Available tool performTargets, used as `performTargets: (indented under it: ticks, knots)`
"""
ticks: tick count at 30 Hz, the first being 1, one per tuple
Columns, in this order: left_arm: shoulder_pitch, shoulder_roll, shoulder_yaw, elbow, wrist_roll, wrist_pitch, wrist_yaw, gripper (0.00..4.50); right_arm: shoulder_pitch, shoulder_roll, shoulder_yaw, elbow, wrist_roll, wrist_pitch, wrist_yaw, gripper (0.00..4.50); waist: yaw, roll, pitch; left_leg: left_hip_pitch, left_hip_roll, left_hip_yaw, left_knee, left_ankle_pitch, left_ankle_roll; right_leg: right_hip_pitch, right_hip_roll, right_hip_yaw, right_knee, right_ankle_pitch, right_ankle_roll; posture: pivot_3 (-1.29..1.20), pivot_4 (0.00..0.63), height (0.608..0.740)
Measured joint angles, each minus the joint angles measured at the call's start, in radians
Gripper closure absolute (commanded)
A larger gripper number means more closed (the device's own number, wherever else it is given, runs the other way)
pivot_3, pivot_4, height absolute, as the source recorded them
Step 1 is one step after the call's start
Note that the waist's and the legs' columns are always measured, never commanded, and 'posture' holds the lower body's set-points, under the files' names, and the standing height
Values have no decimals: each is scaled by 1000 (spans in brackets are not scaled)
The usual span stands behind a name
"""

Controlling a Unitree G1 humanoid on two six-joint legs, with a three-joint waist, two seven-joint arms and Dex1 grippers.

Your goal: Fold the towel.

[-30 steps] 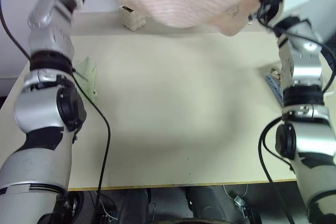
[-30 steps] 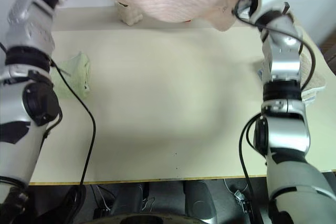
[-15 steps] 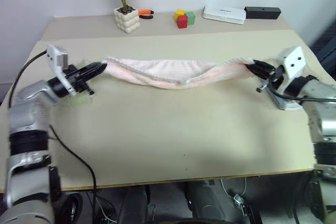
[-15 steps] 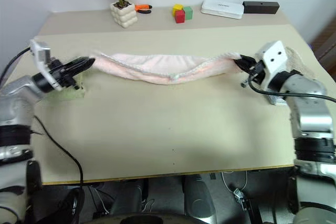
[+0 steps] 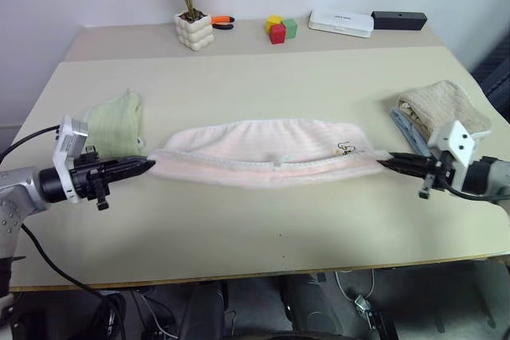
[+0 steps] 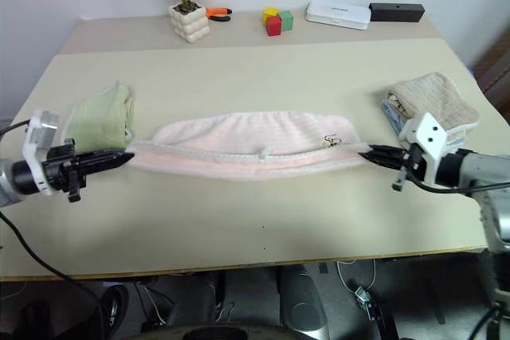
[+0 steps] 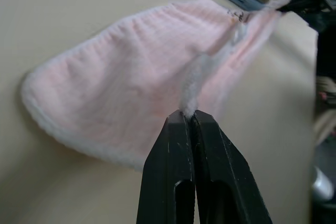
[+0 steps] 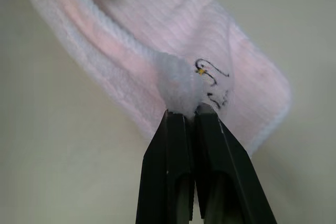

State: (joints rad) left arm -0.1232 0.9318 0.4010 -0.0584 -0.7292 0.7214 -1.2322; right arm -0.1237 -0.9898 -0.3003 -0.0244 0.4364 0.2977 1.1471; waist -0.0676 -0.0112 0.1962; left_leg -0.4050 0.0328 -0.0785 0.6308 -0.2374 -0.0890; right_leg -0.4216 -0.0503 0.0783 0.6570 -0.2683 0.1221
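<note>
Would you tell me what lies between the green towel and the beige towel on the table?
The pink towel, stretched between left gripper and right gripper, seen in the left eye view.

The beige table [image 5: 239, 236] bears the pink towel [image 5: 263, 149] — green towel [image 5: 115, 121] and tan towel [image 5: 442, 105] flanking.

Head cameras look down over the table [image 5: 255, 236]; wrist cameras sit close, sharing the towel [image 7: 131, 72].

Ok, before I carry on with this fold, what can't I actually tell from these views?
- Pale pink fluffy terry towel: its underside and how many layers lie stacked, hidden by its own top layer.
- Its small embroidered mark: partly folded away at the right claw.
- Blue item beside the folded beige-tan towel: mostly covered, unidentifiable.
</note>
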Motion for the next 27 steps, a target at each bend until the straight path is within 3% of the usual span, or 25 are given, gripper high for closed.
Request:
performTargets:
  ticks: [3, 9, 15, 27]
  knots:
    - [-38, -12, 7, 32, 17, -50, 27, 4440, -51, 12, 2, 36, -27, -37, -36, 4500, 0, -1, 0, 1, 0, 0, 0, 0, 0, 1, 0, 0, 0, 0, 0, 0, 150, 740]
    - [-229, -134, -73, 166, 109, -194, 124, 4440, -225, 108, 71, 179, -124, -138, -157, 4500, 4, -1, -1, 1, 0, 0, 0, 0, 1, 3, 0, 0, -1, 0, 0, 0, 150, 740]
    - [-259, -188, -117, 233, 148, -248, 145, 4440, -289, 179, 139, 266, -194, -199, -213, 4500, -1, -1, 0, 1, 0, 0, 0, -1, 2, 2, 0, 0, -2, 0, 0, 0, 150, 740]
    - [-237, -268, -121, 361, 254, -449, 228, 4440, -395, 216, 191, 468, -302, -315, -304, 4500, -1, -1, -1, 1, 0, 0, 0, -1, 2, 2, 0, 0, -2, 0, 0, 0, 150, 740]
